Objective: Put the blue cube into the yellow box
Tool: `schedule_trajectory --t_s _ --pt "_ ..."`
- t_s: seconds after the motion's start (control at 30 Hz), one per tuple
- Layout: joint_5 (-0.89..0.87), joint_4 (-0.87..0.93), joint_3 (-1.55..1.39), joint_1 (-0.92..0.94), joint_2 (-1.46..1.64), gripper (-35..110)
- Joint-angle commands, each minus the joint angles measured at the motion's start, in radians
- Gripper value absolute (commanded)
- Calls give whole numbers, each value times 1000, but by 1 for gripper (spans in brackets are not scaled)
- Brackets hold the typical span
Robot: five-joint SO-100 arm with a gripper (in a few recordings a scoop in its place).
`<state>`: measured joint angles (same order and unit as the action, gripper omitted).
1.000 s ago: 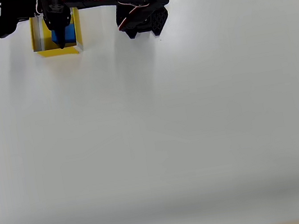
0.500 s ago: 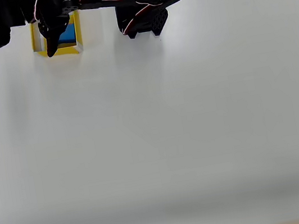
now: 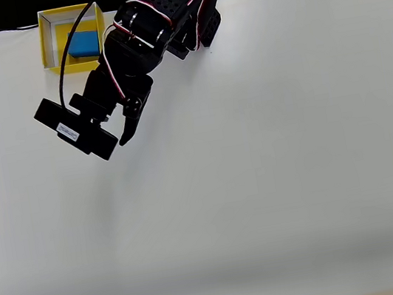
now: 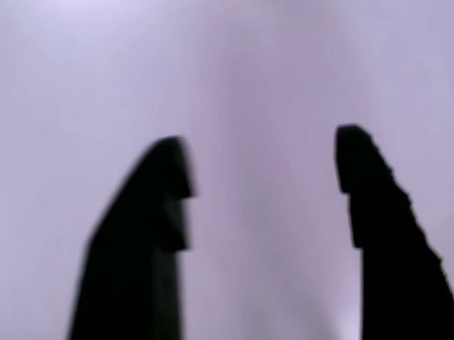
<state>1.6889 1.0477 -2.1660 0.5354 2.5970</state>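
In the overhead view, the yellow box [image 3: 71,38] sits at the top left of the white table [image 3: 262,182], close to the table's far edge where the dark background begins. The blue cube [image 3: 84,43] lies inside it, on the yellow floor toward the box's right wall and lower part, with bare floor showing to its left. A thin black cable [image 3: 65,52] runs across the box opening from upper right to lower left. The black arm [image 3: 161,18] reaches down and left from the top edge, with red and white wires along it. Its gripper [image 3: 115,130] is over bare table below and slightly right of the box, well apart from it and from the cube (nothing sits between the fingers). A flat black block with a small white label [image 3: 74,129] is mounted beside the gripper, toward the left.

In the wrist view, the picture is blurred, so fine detail is probably unreliable, yet the two dark fingers [image 4: 140,249] stand plainly apart, with a wide gap of pale, plain table surface between them at the gripper [image 4: 263,165]. Nothing is clasped there.
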Motion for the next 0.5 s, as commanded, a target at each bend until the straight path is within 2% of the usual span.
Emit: schedule_trajectory --t_s 0.0,0.27,0.37,0.47 --pt "-8 -95 -103 -201 158 5" --pt "20 -367 -600 -417 433 0" --pt "37 -368 -761 -451 555 0" --pt "41 -279 -856 -469 666 0"
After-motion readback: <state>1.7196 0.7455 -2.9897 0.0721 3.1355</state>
